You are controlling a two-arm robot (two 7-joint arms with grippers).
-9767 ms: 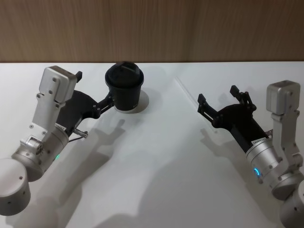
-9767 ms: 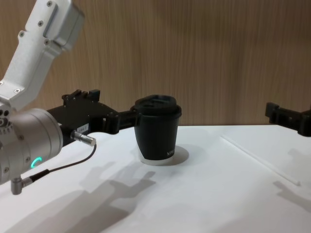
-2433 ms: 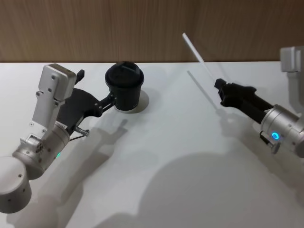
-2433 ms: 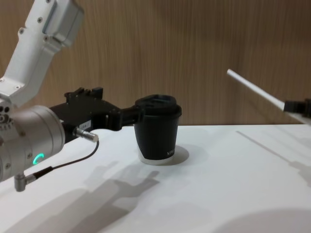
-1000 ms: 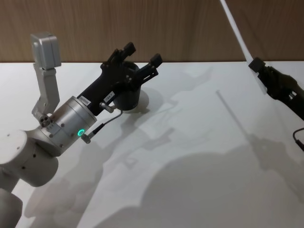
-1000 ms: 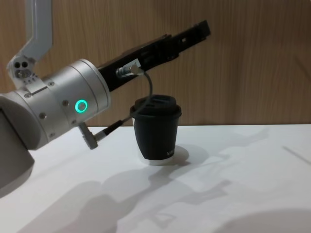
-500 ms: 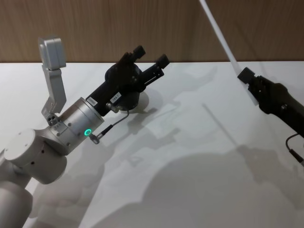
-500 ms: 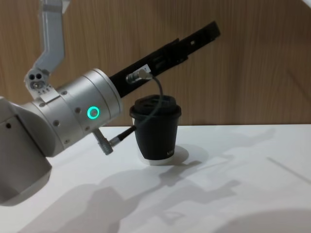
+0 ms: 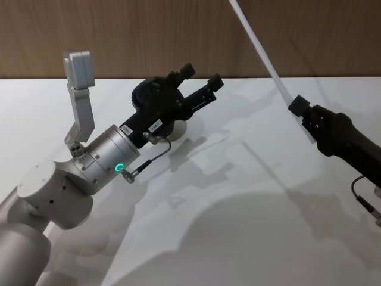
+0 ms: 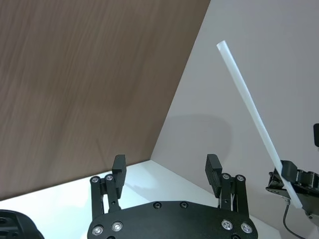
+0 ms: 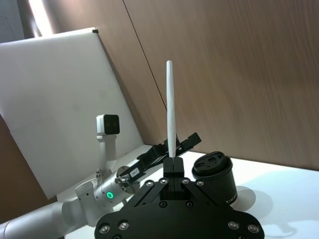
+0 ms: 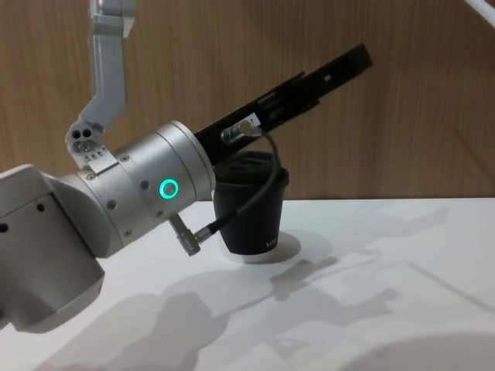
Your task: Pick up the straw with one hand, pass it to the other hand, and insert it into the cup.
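We see a plain white bench (image 9: 238, 238) that runs back to a wood-panelled wall (image 9: 119, 36). One black lidded cup (image 12: 259, 232) stands upright on it, towards the back and left of centre. Its white bottom rim rests on a pale round disc (image 12: 294, 246).

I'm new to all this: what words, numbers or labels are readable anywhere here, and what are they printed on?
On the cup: tiny white print low on its side, too small to read.
On the left claw: a white sticker with dark characters, too blurred to read.
On the straw and the right claw: no writing visible.
Nothing here can be quoted.
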